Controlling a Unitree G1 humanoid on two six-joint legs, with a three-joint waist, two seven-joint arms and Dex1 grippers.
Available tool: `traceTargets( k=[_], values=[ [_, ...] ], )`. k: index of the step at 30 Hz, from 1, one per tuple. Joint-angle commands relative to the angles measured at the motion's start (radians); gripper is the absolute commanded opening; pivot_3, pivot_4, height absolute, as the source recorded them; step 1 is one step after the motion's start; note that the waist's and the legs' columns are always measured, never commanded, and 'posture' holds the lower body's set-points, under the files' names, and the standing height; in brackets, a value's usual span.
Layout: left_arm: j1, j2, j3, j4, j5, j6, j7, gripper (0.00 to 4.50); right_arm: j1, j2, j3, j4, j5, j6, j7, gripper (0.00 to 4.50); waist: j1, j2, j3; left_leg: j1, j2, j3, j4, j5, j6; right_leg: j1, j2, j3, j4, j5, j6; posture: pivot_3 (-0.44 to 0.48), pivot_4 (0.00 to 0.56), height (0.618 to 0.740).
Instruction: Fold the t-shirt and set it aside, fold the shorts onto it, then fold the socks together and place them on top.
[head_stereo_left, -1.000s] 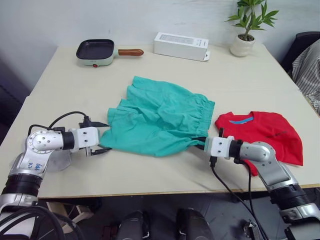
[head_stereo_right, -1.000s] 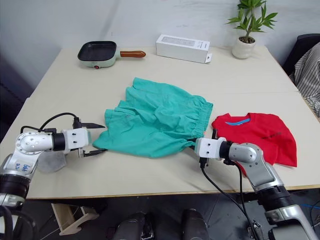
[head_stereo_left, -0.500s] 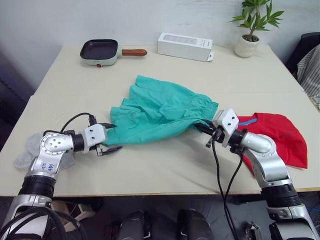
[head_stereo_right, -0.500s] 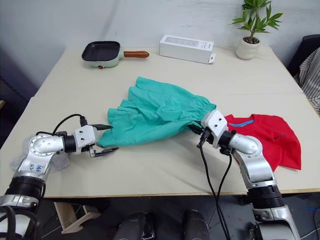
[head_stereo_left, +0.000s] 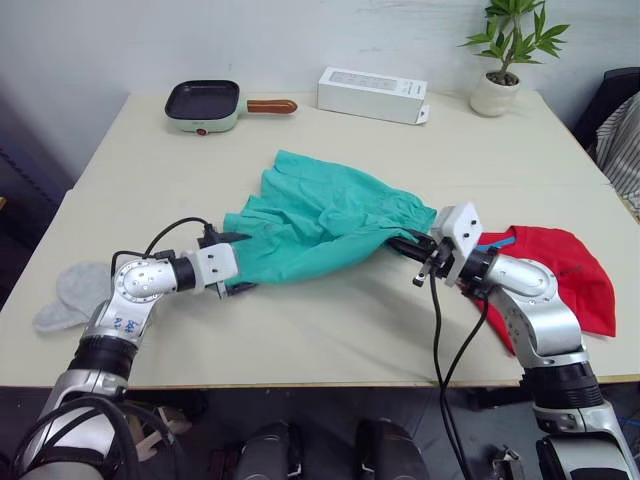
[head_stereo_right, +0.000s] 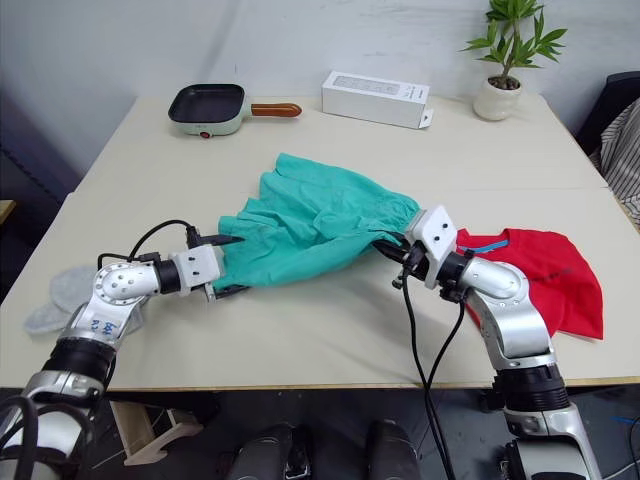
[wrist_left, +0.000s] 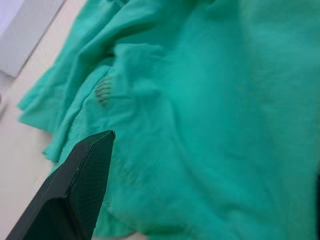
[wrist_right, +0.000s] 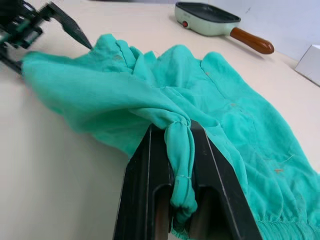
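Note:
The teal shorts (head_stereo_left: 320, 215) lie bunched in the middle of the table. My right gripper (head_stereo_left: 402, 246) is shut on a twisted fold of their right edge (wrist_right: 178, 145) and holds it well above the table. My left gripper (head_stereo_left: 236, 263) is open at the shorts' left edge, one finger (wrist_left: 82, 187) above the cloth and one below. The red t-shirt (head_stereo_left: 560, 270) lies folded at the right, partly behind my right arm. The light grey socks (head_stereo_left: 65, 297) rest near the table's left edge, outside my left arm.
At the back of the table stand a small green pan with a wooden handle (head_stereo_left: 205, 100), a white box (head_stereo_left: 372, 93) and a potted plant (head_stereo_left: 495, 88). A black cable (head_stereo_left: 437, 330) hangs from my right wrist over the front edge. A dark chair with striped cloth (head_stereo_left: 620, 130) is at the far right.
My right gripper has lifted the shorts' right edge and carried it back and leftward. My left gripper has moved right onto the shorts' left edge, uncovering the socks.

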Motion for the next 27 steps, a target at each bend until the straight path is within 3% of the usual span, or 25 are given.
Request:
traceTargets(
  k=[1, 7, 12, 18, 22, 27],
  values=[
    [-0.016, 0.009, -0.034, 0.126, 0.074, -0.023, 0.037, 3.31, 0.010, -0.021, -0.034, 0.000, 0.018, -0.078, 0.052, 0.00, -0.002, 0.000, 0.000, 0.000, 0.000, 0.000, 0.000, 0.000, 0.000, 0.000, 0.000, 0.000, 0.000, 0.000, 0.000, 0.000, 0.150, 0.740],
    [-0.021, 0.029, -0.022, 0.169, 0.038, 0.004, 0.002, 1.47, 0.020, -0.031, -0.038, 0.037, 0.007, -0.135, 0.079, 0.00, -0.008, 0.000, 0.000, 0.000, 0.001, 0.000, 0.000, 0.003, 0.004, -0.001, 0.001, -0.001, 0.000, 0.000, 0.000, 0.000, 0.150, 0.740],
    [0.033, 0.071, 0.012, 0.092, -0.011, 0.034, -0.048, 0.02, 0.046, -0.038, -0.034, 0.050, 0.005, -0.165, 0.093, 0.00, -0.026, 0.000, 0.000, 0.000, 0.002, 0.000, -0.001, 0.003, 0.003, -0.001, 0.001, 0.000, 0.000, 0.000, 0.000, 0.000, 0.150, 0.740],
    [0.256, 0.215, 0.089, -0.339, -0.297, 0.254, -0.364, 0.02, 0.067, -0.079, -0.013, 0.063, -0.032, -0.221, 0.147, 0.00, -0.050, -0.001, 0.001, 0.000, 0.004, 0.002, -0.003, 0.002, 0.000, -0.003, 0.003, 0.000, 0.001, -0.002, -0.003, 0.000, 0.150, 0.740],
    [0.437, 0.345, 0.167, -0.650, -0.439, 0.499, -0.435, 0.02, 0.060, -0.105, -0.001, 0.109, -0.072, -0.303, 0.185, 0.00, -0.052, -0.006, 0.005, -0.001, 0.004, 0.003, -0.004, 0.002, 0.000, -0.003, 0.004, 0.001, -0.001, -0.002, -0.002, 0.000, 0.150, 0.740],
    [0.651, 0.444, 0.309, -0.950, -0.567, 0.698, -0.456, 0.02, 0.106, -0.143, 0.035, 0.132, -0.079, -0.453, 0.289, 0.00, -0.048, -0.008, 0.007, -0.001, 0.004, 0.003, -0.005, -0.002, -0.006, -0.002, 0.002, 0.005, -0.004, -0.003, -0.002, 0.000, 0.150, 0.740]
  ],
)
